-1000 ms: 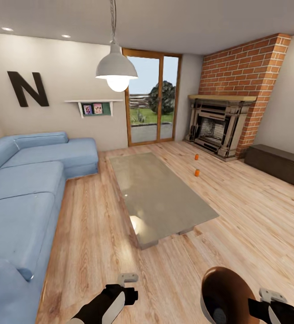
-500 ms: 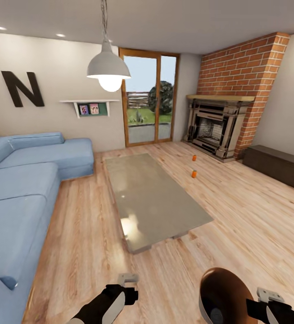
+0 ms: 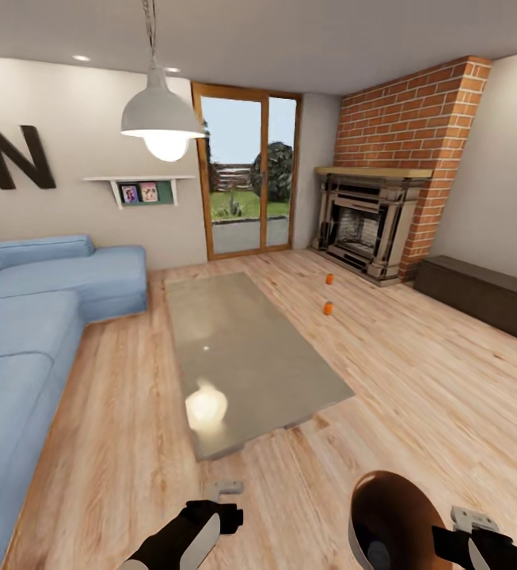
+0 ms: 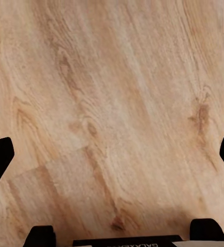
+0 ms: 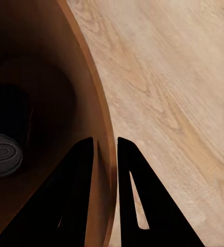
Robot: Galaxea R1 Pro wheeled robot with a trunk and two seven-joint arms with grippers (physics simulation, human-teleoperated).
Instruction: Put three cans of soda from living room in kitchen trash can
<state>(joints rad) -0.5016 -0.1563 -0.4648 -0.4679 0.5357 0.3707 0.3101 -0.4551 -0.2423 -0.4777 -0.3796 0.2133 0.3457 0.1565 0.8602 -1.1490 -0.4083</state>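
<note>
- The right pincer (image 5: 105,154) is clamped on the bin's (image 3: 393,518) rim, one finger inside the wall and one outside, holding the bin low at the robot's right.
- A can (image 5: 2,154) lies in the bin's bottom, its grey top showing, well below the pinched rim.
- The left pincer (image 3: 225,488) hangs apart over bare wood floor (image 4: 122,103), holding nothing.
- Two cans stand on the floor far ahead, beyond the glass surface (image 3: 246,356): the near can (image 3: 328,308) beside its far right corner, the far can (image 3: 329,279) closer to the fireplace (image 3: 365,226).
- A sofa (image 3: 28,317) runs along the left.
</note>
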